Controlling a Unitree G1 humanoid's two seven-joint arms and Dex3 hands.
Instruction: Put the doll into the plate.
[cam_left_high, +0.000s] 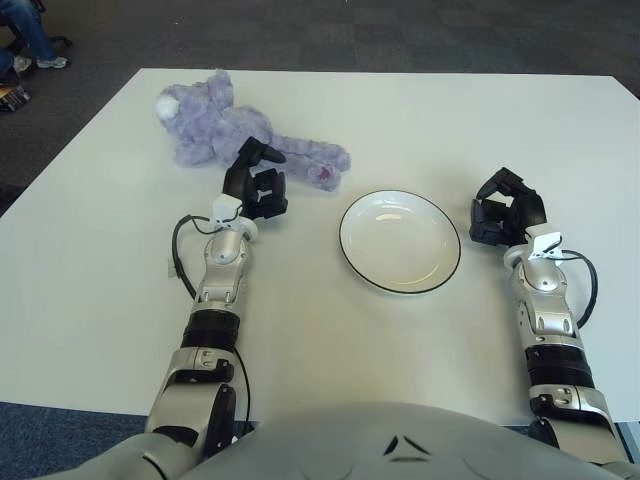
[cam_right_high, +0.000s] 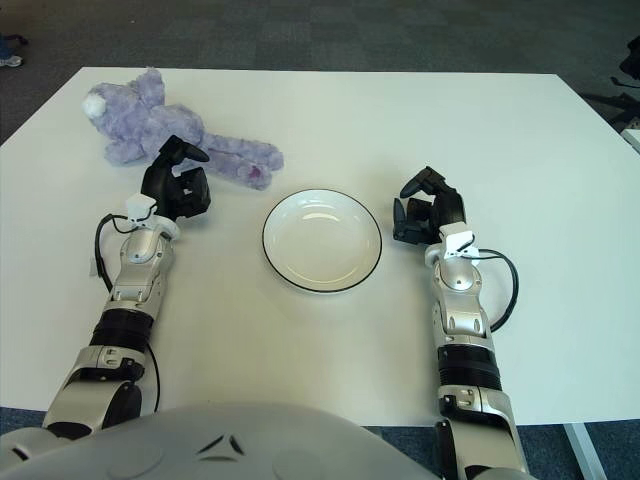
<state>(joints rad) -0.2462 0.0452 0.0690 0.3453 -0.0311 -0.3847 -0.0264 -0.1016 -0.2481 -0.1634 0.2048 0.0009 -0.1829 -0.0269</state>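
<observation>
**Left hand at the doll's legs, plate empty**

The left hand (cam_left_high: 256, 183) is raised off the white table (cam_left_high: 420, 110), its dark fingers (cam_left_high: 262, 150) curled closed and holding nothing. The uppermost finger reaches over the near edge of the doll (cam_left_high: 240, 135); whether it actually touches the plush is hard to tell from these views.

The doll, a pale purple stuffed animal, lies flat on the far left part of the table. Its long axis runs from far left to near right: the head with a white muzzle points to the far left corner, and the legs stretch toward the right, ending in a foot with a pinkish patch. The left hand shows just near of the doll's mid-section, where body meets legs.

The plate (cam_left_high: 399, 240), white with a dark rim, sits near the table's middle, to the right of the left hand and apart from the doll's foot.

The right hand (cam_left_high: 507, 212) shows just right of the plate, fingers curled, grasping nothing.
</observation>
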